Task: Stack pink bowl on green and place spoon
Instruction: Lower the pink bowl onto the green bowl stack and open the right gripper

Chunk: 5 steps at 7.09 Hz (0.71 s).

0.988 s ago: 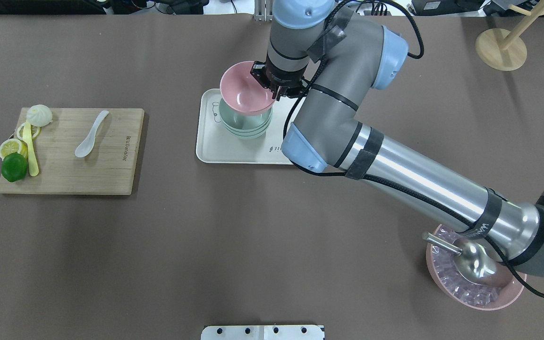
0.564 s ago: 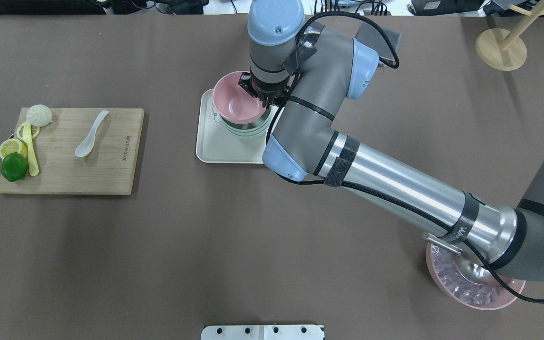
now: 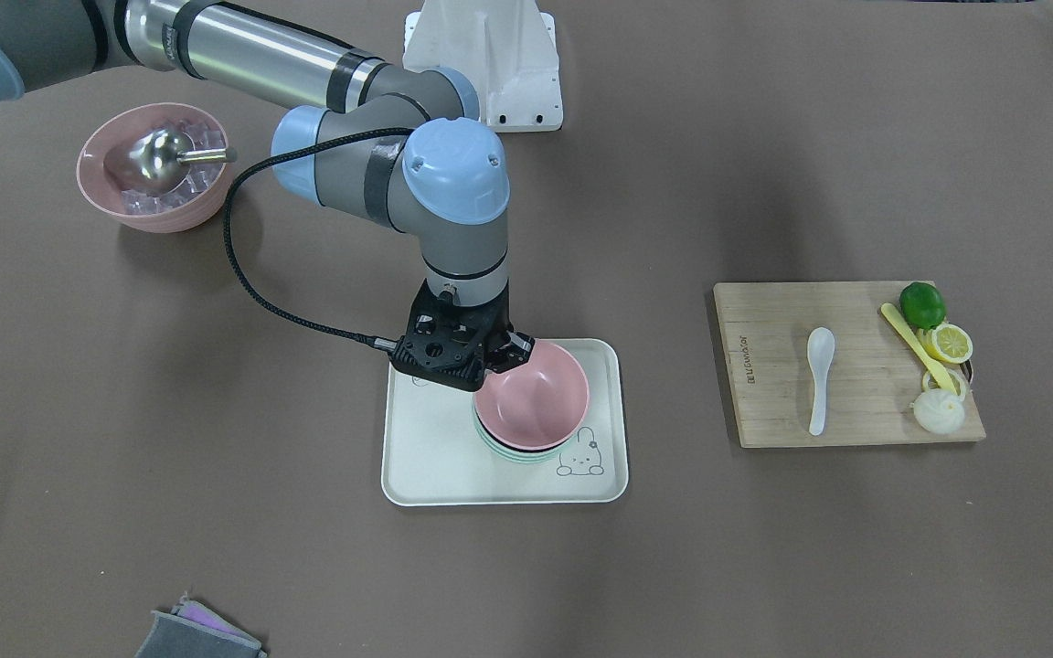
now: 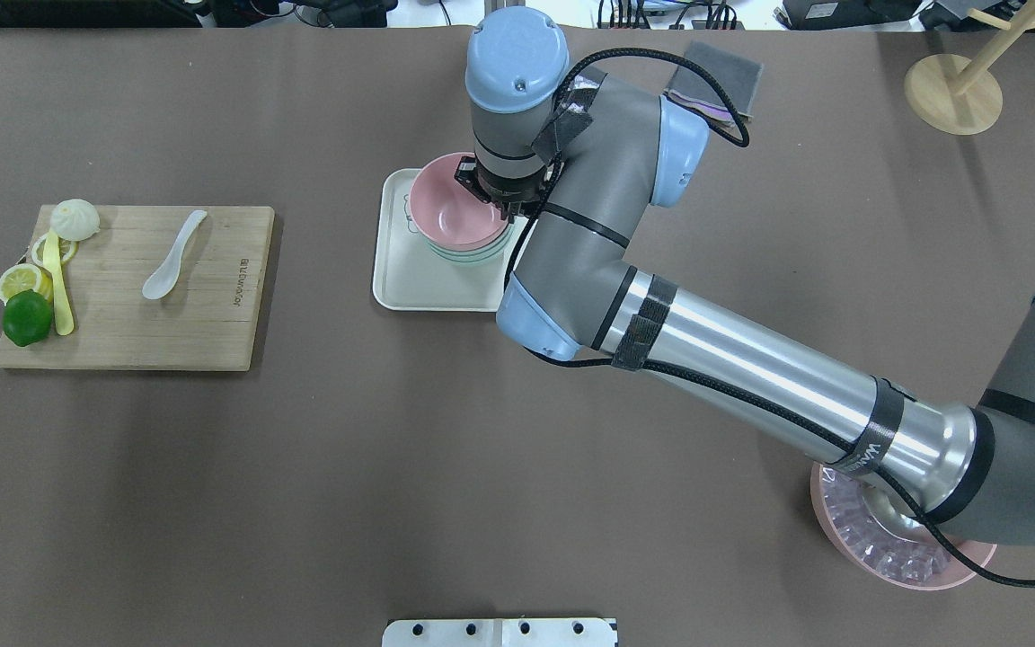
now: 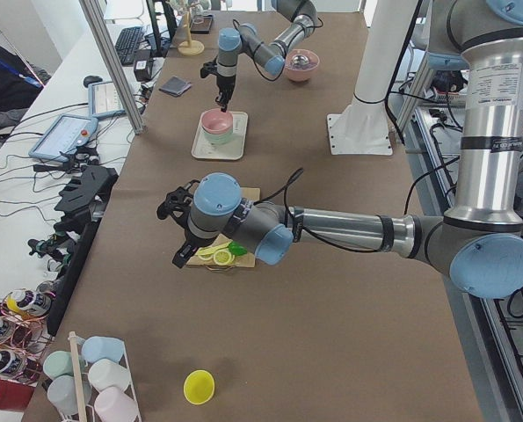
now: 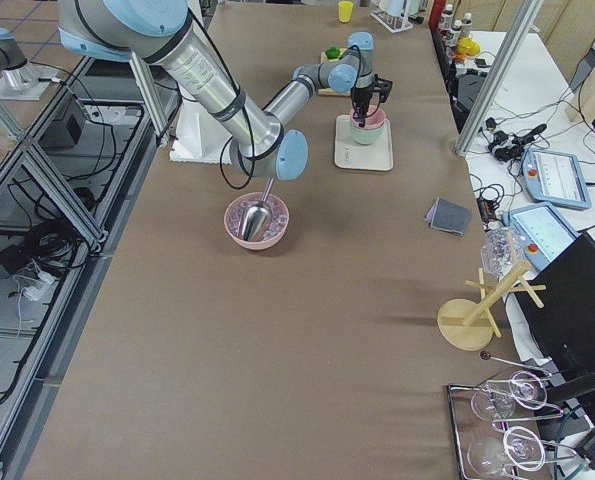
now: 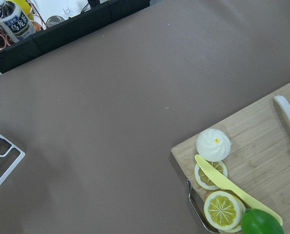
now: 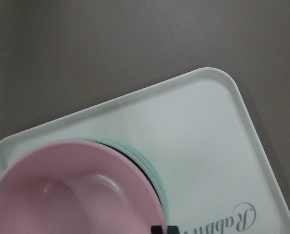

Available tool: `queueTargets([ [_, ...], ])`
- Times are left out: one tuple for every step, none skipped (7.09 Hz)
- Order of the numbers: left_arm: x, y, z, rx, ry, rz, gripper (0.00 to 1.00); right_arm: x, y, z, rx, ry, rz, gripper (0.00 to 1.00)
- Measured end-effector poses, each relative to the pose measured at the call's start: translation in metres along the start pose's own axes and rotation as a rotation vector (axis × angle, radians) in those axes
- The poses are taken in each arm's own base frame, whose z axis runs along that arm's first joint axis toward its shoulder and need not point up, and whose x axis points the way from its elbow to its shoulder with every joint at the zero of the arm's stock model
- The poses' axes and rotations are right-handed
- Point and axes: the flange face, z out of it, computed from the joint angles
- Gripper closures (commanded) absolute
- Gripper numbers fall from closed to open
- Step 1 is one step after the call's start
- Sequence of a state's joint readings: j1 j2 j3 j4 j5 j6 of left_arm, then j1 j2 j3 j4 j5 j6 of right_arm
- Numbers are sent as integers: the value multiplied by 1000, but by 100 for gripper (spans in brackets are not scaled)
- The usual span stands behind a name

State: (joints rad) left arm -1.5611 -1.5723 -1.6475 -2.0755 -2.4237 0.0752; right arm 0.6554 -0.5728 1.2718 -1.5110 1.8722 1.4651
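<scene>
Lowered onto the green bowl (image 4: 474,254) (on the tray (image 4: 410,288)), the pink bowl (image 4: 447,211) is still gripped by the right end effector (image 4: 504,205).

Smooth plastic pink bowl (image 3: 536,395), wooden board (image 3: 775,388)

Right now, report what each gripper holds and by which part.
The right gripper pinches the pink bowl by its rim. The left gripper holds nothing.
</scene>
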Motion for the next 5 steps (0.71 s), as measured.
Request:
queueTargets([
  [0, 0, 0, 0, 0, 0, 2, 0, 0, 1, 1, 3, 0, 100],
  [0, 0, 0, 0, 0, 0, 2, 1, 0, 2, 6, 5, 0, 100],
  [0, 0, 0, 0, 0, 0, 2, 1, -1, 3, 11, 6, 0, 100],
  [0, 0, 0, 0, 0, 0, 2, 2, -1, 3, 14, 7, 0, 100],
  [0, 0, 0, 0, 0, 0, 2, 2, -2, 3, 17, 8, 0, 100],
])
